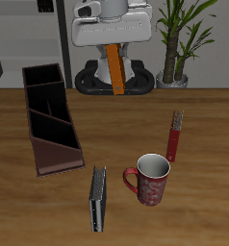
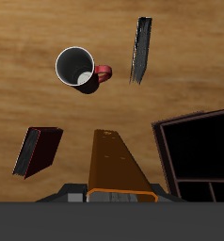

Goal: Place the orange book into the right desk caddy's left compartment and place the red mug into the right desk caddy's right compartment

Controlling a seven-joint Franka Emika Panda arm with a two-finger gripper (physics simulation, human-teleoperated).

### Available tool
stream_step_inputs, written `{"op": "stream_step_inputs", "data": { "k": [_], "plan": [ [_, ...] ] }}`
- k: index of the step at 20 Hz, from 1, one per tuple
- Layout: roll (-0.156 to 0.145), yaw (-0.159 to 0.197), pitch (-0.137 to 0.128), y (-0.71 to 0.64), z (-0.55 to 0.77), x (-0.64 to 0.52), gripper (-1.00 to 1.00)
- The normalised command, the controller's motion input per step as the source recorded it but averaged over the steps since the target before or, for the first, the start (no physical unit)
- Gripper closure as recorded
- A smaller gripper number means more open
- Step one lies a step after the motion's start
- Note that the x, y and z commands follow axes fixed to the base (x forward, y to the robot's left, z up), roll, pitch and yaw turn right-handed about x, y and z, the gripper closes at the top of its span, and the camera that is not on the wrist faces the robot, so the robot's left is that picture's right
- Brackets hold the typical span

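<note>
My gripper (image 1: pixel 114 46) hangs high above the back of the table, shut on the orange book (image 1: pixel 117 69), which dangles upright beneath it. In the wrist view the orange book (image 2: pixel 118 164) runs out from the gripper (image 2: pixel 109 194). The red mug (image 1: pixel 152 180) stands upright near the table's front, handle toward the dark grey book; the red mug (image 2: pixel 79 68) shows its pale inside from above. The right desk caddy (image 1: pixel 57 159), long and maroon, lies off to one side, its compartments empty; the wrist view catches one edge of the right desk caddy (image 2: pixel 168 162).
A dark grey book (image 1: pixel 97 199) lies near the front edge beside the mug. A slim red book (image 1: pixel 174 135) lies farther back past the mug. A potted plant (image 1: pixel 174 43) stands behind the table beside the robot base.
</note>
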Motion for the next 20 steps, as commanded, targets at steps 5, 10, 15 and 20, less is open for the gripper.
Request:
{"op": "stream_step_inputs", "data": {
  "k": [5, 10, 15, 20],
  "plan": [
    [-0.007, 0.013, 0.032, -0.67, 0.06, 0.28, 1.00],
    [-0.082, -0.014, 0.005, -0.67, -0.02, 0.29, 1.00],
    [-0.051, -0.017, 0.014, -0.31, -0.10, 0.08, 1.00],
    [-0.052, -0.006, 0.019, -0.34, -0.21, 0.05, 1.00]
  ]
}}
